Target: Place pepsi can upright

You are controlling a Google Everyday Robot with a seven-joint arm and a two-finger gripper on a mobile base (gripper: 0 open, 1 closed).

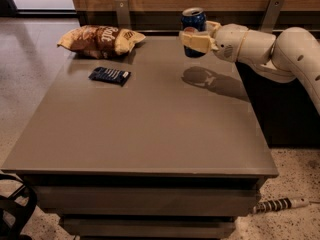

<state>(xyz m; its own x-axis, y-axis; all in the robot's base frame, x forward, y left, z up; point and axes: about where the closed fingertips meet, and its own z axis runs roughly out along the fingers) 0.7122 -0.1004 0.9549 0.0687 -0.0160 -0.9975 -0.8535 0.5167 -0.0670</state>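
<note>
The pepsi can [193, 20] is dark blue with a silver top. It stands upright in the air above the far right part of the grey table [150, 129]. My gripper [193, 40] comes in from the right on a white arm and is shut on the can's lower half. The can's shadow falls on the table just below it.
A brown and yellow chip bag [99, 40] lies at the table's far left corner. A flat dark blue snack packet [110, 75] lies in front of it. A wooden wall with metal brackets [121, 11] runs behind the table. A black object [12, 209] is at bottom left.
</note>
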